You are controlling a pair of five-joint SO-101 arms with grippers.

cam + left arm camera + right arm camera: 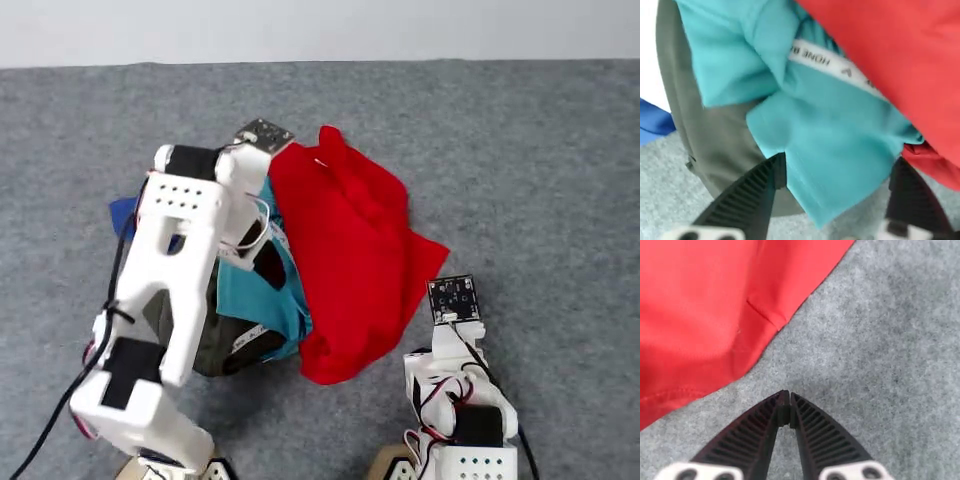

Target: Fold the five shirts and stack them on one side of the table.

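Two spread left fingers (747, 197) straddle the teal shirt (840, 150), whose corner pokes out from under the red shirt (350, 260). The right fingers (812, 432), pressed together, sit just beside the red shirt's hem.

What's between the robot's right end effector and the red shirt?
Just bare grey felt-like tabletop. In the right wrist view the shut right end effector sits apart from the crumpled red fabric shirt, nothing lying between.
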